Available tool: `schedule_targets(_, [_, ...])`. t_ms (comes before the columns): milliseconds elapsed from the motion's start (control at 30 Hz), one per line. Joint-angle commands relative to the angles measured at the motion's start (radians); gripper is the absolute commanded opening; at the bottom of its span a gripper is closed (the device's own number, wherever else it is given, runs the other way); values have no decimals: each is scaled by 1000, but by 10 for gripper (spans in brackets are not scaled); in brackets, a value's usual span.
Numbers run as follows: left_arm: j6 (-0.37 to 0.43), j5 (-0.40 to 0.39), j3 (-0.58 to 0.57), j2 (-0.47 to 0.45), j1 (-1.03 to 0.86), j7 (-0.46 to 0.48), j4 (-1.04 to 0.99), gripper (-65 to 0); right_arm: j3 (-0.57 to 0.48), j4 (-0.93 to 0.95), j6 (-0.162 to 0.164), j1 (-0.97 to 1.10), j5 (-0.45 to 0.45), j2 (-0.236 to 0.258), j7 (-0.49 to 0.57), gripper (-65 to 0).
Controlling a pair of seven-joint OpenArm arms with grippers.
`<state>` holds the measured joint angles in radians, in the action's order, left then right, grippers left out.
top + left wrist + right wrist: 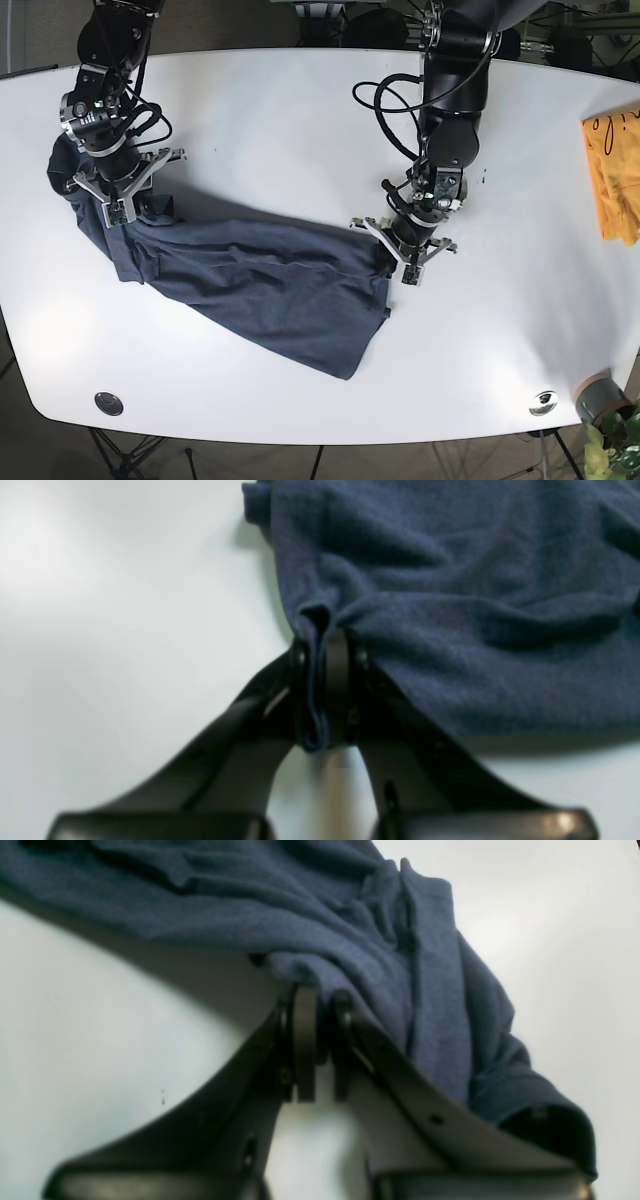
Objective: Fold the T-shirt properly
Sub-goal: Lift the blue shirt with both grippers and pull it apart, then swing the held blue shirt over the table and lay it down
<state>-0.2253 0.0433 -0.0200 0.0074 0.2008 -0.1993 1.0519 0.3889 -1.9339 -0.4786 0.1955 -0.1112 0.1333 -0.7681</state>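
Both grippers are clamped on the navy T-shirt [265,280] right now. Left gripper [320,690] has its black fingers [337,680] pressed together with a thin rolled hem of blue fabric pinched between them, a little loop of cloth poking out below the pads. From that pinch the shirt fans out up and to the right across the white table [100,630], wrinkled and partly lifted, throwing a shadow along its lower edge. Right gripper [317,1040] is nipping a bunched fold at its fingertips, jaws nearly together, and the fabric drapes over the right-hand finger [400,1090] and hangs down past it. In the base view, my left gripper [412,250] sits at the shirt's edge near the table's middle, while my right gripper [115,195] holds the far end by the table's side, a lump of cloth bunched behind it. Between the two, the shirt lies stretched in a long crumpled diagonal band. An orange cloth [615,175] rests at the opposite table edge, well apart.
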Motion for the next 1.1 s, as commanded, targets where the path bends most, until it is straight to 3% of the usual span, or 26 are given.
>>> schedule_targets(0, [11, 11, 19, -33, 10, -71, 90, -650, 3, -8, 1, -40, -6, 15, 26, -628])
schedule_targets(67, [11, 11, 21, -37, 10, -124, 159, -650, 3, 17, 1, -70, -2, 16, 25, -628])
schedule_targets(267, [10, 11, 22, -53, 48, -265, 396, -650, -35, 37, 2, -176, -2, 82, -24, -628])
schedule_targets(600, [-52, 11, 78, -93, 286, -467, 518, -650, -115, 40, 2, -428, -3, 165, -162, -628])
schedule_targets(867, [-53, 20, 99, -113, 527, -518, 503, -650, -216, 143, -1, -657, -8, 239, -204, -628])
schedule_targets(1067, [-53, 14, 104, -151, 717, -518, 374, -650, -241, 247, -79, -862, -2, 259, -248, -628])
